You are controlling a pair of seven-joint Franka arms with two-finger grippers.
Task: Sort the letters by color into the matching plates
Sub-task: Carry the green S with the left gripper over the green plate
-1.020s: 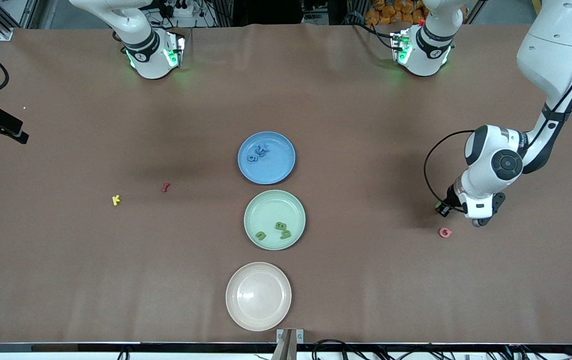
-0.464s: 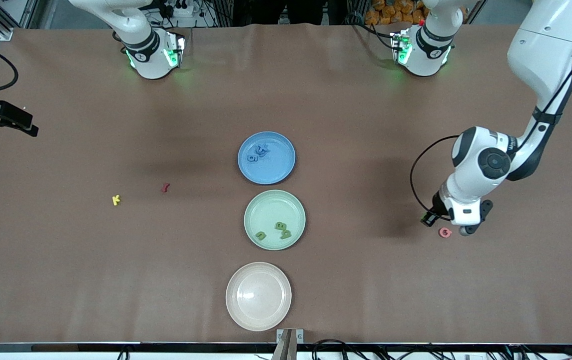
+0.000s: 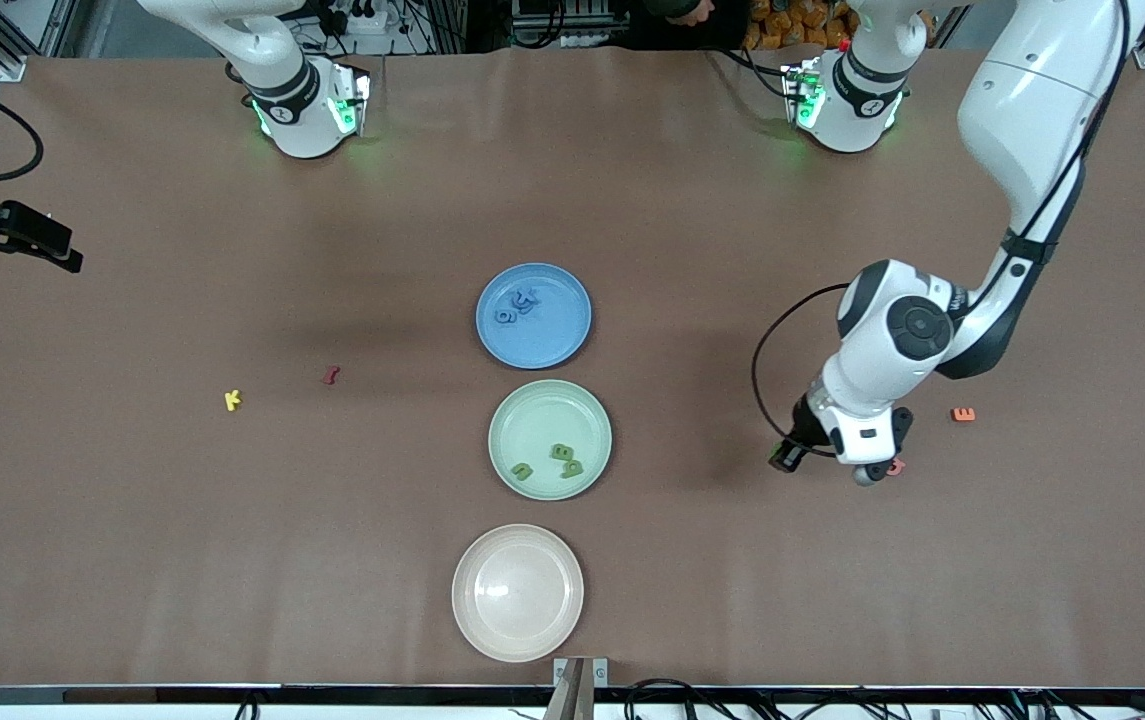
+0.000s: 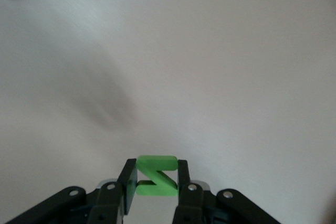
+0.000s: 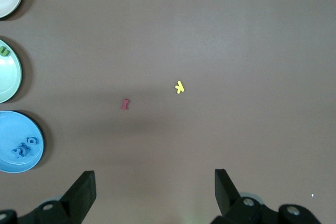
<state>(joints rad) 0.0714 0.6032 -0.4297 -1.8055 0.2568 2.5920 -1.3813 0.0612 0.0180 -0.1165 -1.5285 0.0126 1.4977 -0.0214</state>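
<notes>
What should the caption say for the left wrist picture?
Left gripper shut on a green letter above the brown table.

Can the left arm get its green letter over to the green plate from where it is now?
Probably yes. The left gripper is shut on the green letter above bare table toward the left arm's end, and nothing stands between it and the green plate. The right gripper waits open, well clear.
</notes>
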